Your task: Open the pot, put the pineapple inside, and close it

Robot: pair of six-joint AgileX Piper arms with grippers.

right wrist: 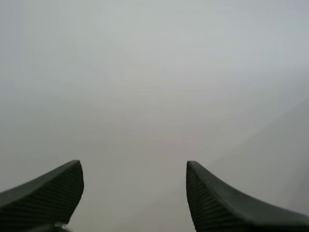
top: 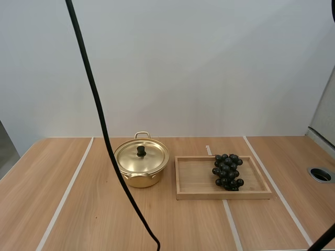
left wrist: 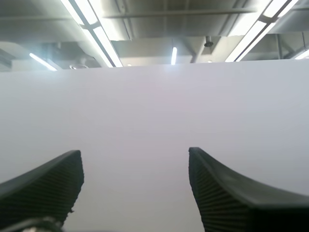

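Note:
A gold pot [top: 141, 166] stands on the wooden table, its gold lid [top: 142, 156] with a black knob resting on top. To its right a bunch of dark grapes [top: 227, 171] lies in the right half of a flat wooden tray [top: 196, 180]. No pineapple is on the table. My left gripper [left wrist: 135, 193] is open, its ribbed fingers wide apart and facing a plain white wall. My right gripper [right wrist: 134, 195] is open too, with nothing between its fingers and a pale blank surface ahead.
The table [top: 63, 209] carries pale tape lines running front to back. A round metal-rimmed hole [top: 320, 174] sits near its right edge. A white wall closes off the back.

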